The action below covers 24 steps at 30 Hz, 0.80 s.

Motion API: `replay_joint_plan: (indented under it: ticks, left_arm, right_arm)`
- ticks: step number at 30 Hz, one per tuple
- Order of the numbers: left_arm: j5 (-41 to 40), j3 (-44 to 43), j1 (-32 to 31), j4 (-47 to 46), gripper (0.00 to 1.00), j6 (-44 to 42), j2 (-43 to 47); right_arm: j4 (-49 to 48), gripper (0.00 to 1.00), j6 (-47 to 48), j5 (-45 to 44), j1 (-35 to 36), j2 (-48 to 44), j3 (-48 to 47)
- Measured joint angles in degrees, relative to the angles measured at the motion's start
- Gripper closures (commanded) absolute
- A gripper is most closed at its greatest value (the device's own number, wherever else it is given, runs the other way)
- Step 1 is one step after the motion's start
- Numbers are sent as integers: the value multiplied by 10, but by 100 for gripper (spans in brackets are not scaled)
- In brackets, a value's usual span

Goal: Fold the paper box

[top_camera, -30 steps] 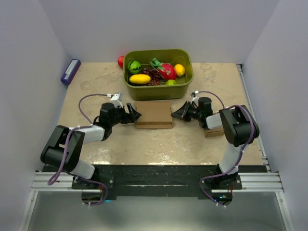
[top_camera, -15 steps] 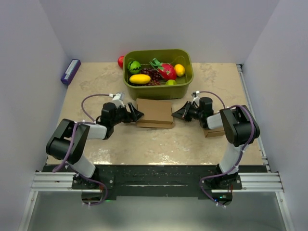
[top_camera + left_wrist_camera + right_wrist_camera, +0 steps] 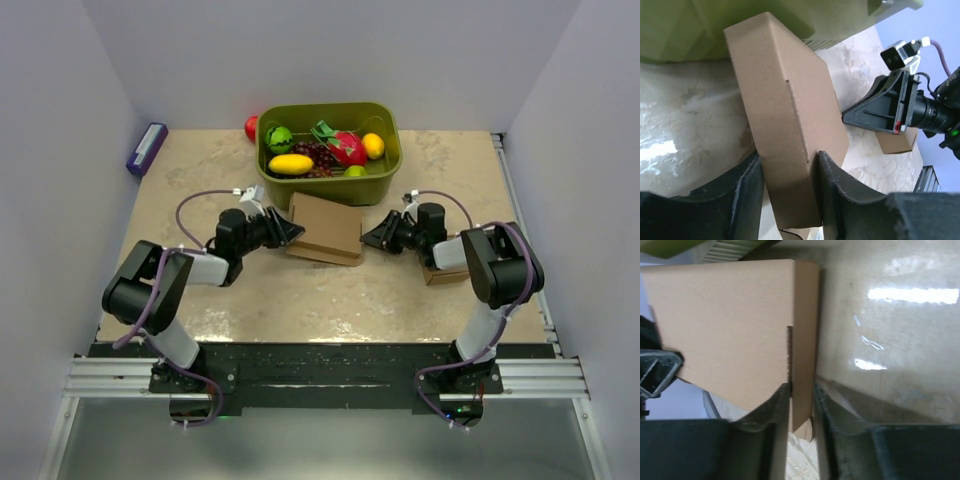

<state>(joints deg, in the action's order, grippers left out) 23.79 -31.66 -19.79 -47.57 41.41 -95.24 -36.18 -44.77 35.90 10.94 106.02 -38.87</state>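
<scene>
On the counter [image 3: 400,300], the left pincer [image 3: 291,232] is clamped on the paper box [image 3: 328,226]. The right pincer [image 3: 368,238] straddles its opposite edge; whether it grips, I cannot tell.

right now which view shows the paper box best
Top external: the whole paper box shows, between the left gripper and right gripper. Left wrist shows one end between its fingers; right wrist shows one face and a narrow edge, close up.

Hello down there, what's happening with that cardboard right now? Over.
Left gripper shut on the paper box, left edge. Right gripper straddles the right edge, grip unclear. Green bin of fruit close behind the box.
</scene>
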Motion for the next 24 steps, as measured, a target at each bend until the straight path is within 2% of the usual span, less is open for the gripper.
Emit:
replay_joint_plan:
  ticks: [3,4,8,13,17,20,24]
  left_arm:
    - [-2,-6,-5,0,73,-2,4]
    - [-2,-7,-10,2,73,-6,8]
    - [-13,-15,-35,50,75,-49,44]
    - [-66,-56,-88,167,75,-151,126]
    - [-128,-96,-130,258,75,-231,186]
    - [-176,-121,-163,317,74,-278,209]
    - [-243,-162,-223,389,74,-334,209]
  right_arm:
    - [33,41,15,-24,-1,-25,10]
    - [49,39,21,-34,-2,-38,15]
    - [124,35,46,-89,0,-115,30]
    - [240,30,60,-158,12,-280,40]
    - [292,26,49,-192,66,-410,38]
    - [300,23,17,-195,106,-461,31]
    - [301,20,-27,-195,137,-466,16]
